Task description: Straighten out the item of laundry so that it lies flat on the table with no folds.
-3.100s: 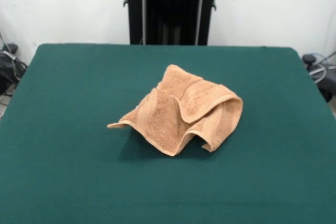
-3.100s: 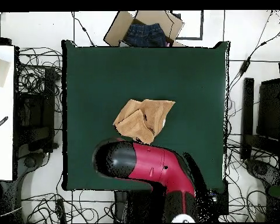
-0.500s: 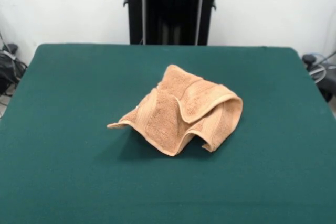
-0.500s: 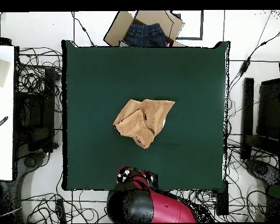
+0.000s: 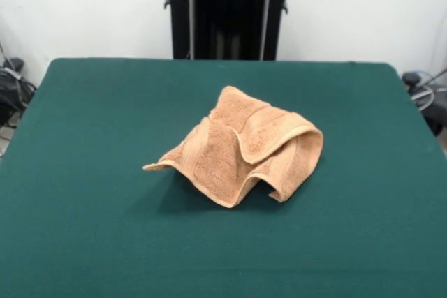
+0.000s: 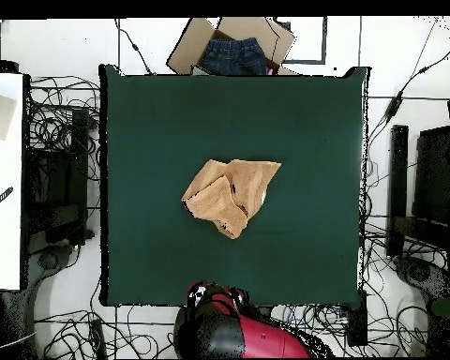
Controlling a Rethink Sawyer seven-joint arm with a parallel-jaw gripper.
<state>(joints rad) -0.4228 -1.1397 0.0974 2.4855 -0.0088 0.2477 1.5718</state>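
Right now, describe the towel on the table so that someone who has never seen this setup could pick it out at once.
Look at the big dark green table in front of the robot's black pedestal. Near its middle sits the towel, a tan terry cloth crumpled into a folded heap with banded borders. Nothing else lies on the green top.

One towel (image 5: 244, 148) (crumpled), one table (image 5: 84, 228), one arm (image 6: 238, 336).

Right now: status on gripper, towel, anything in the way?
Gripper in view with the red arm, at the table's base edge. Towel crumpled mid-table, folds overlapping, not flat. Nothing else on the table.
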